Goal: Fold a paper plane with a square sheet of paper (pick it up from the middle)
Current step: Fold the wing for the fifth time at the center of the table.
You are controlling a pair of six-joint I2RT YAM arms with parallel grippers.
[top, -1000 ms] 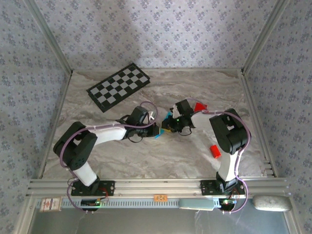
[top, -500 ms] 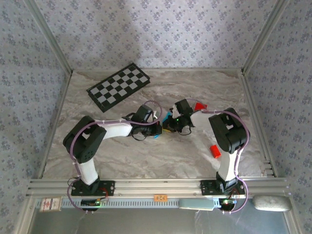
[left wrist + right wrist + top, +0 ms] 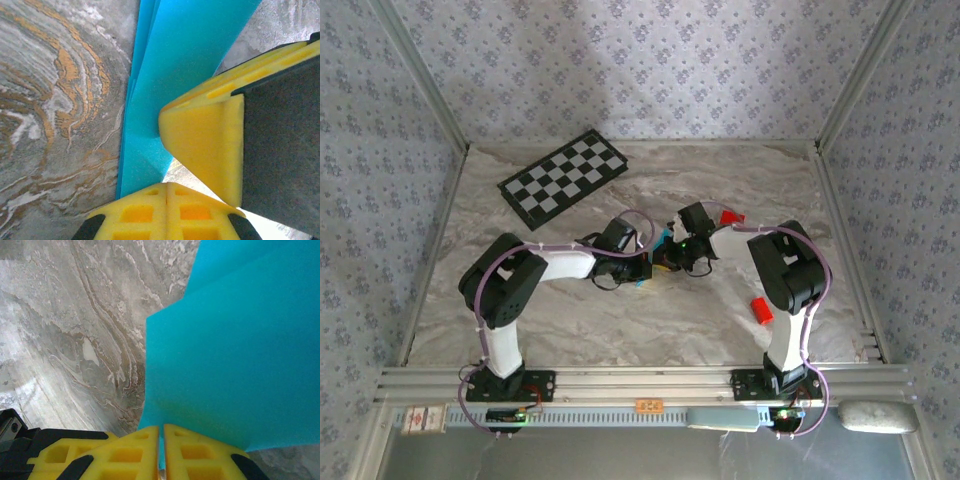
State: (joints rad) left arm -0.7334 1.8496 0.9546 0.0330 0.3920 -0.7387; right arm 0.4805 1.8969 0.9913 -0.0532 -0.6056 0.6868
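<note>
The square sheet of paper (image 3: 663, 243) is a folded cyan piece at the table's middle, mostly hidden between the two wrists. In the left wrist view the paper (image 3: 185, 65) lies as a layered cyan strip on the marble. My left gripper (image 3: 167, 184) is shut, fingertips pressed together at the strip's lower edge, with no paper showing between them. A yellow finger of the right gripper (image 3: 205, 140) sits on the strip just ahead. My right gripper (image 3: 161, 427) is partway closed on the paper (image 3: 235, 350), and cyan shows in the thin gap between its tips. The two grippers (image 3: 645, 268) (image 3: 667, 262) almost touch.
A black-and-white checkered board (image 3: 563, 177) lies at the back left. One small red block (image 3: 761, 311) rests near the right arm's base side, and another (image 3: 731, 216) sits just behind the right wrist. Metal frame posts and patterned walls border the marble table (image 3: 570, 320).
The left arm has drawn its elbow in and pushed its gripper a little to the right, closer to the right gripper. The right gripper's jaws have narrowed on the paper.
</note>
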